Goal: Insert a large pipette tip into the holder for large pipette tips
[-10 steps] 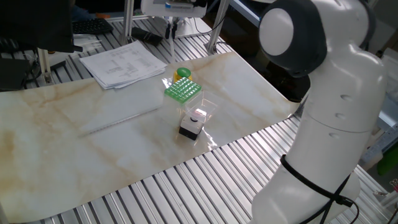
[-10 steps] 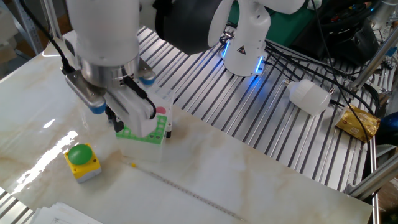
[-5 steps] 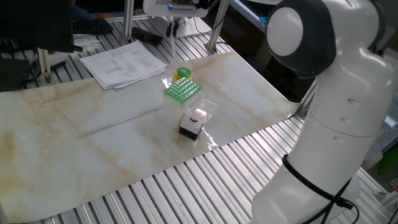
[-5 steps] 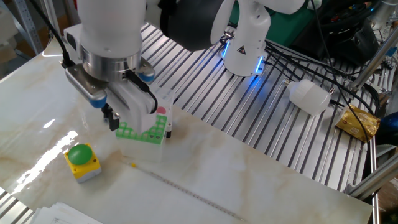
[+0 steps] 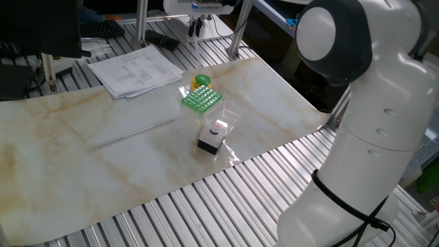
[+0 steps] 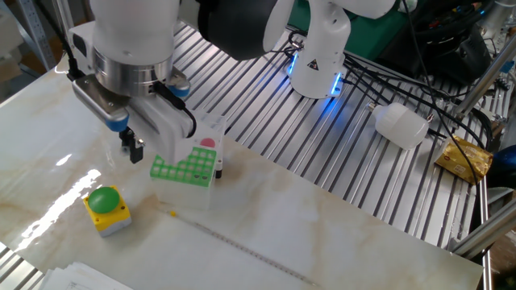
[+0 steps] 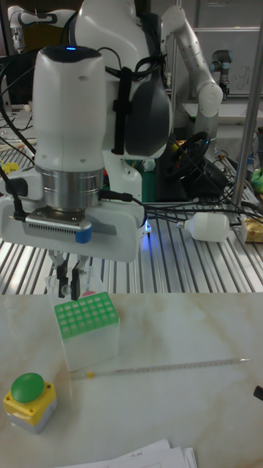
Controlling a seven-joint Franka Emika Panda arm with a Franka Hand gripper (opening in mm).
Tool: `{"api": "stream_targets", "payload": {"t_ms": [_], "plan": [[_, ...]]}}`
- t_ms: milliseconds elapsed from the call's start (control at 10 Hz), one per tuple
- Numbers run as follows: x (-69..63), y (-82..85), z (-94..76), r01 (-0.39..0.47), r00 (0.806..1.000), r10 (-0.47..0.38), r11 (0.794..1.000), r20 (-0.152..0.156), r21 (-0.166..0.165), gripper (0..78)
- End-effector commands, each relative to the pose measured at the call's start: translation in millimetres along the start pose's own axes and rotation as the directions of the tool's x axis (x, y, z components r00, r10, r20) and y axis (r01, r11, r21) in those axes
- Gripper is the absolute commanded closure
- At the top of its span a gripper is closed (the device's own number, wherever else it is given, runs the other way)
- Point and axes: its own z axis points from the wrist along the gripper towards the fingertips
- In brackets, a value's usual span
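Jaws first: in the tall fixed view the two dark fingers of the gripper (image 7: 69, 285) stand close together. They are most likely clamped on something. A pale, slim shape just beside them may be the large pipette tip (image 7: 79, 284), but it is too faint for us to be sure.

The gripper hangs above the far left corner of the holder for large pipette tips (image 7: 86, 314), clear of its green top plate. We cannot tell what the gridded holes contain.

Half a second ago, in the other fixed view, the gripper (image 6: 129, 149) overlapped the holder (image 6: 187, 169). It now sits higher and further left, and more of the green plate is uncovered.

Behind the holder, touching or nearly so, stands a small black-and-white box (image 5: 214, 134) in a clear case. On the marble tabletop (image 7: 183, 409) in front of the holder lies a long thin rod (image 7: 161, 368). A green button on a yellow base (image 7: 28, 391) sits near the holder's front left corner. A stack of papers (image 5: 137, 68) lies well apart from the holder.
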Motion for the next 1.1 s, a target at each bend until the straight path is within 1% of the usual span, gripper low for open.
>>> {"api": "stream_targets", "payload": {"t_ms": [100,400,600,700,900,1100], "plan": [[-0.9,-2.3,-1.7,-0.001,1.0,0.001,1.0,-0.002,0.001,76.4],[-0.7,-2.5,-1.8,0.002,1.0,-0.002,1.0,-0.013,-0.002,76.4],[-0.7,-2.5,-1.8,0.006,1.0,-0.006,1.0,-0.015,-0.003,76.4],[-0.7,-2.5,-1.8,-0.011,1.0,0.011,1.0,-0.025,-0.011,76.4],[-0.7,-2.5,-1.8,-0.044,0.999,0.044,0.999,-0.014,-0.007,76.4],[-0.7,-2.5,-1.8,-0.069,0.997,0.069,0.998,0.016,-0.009,76.4]]}}
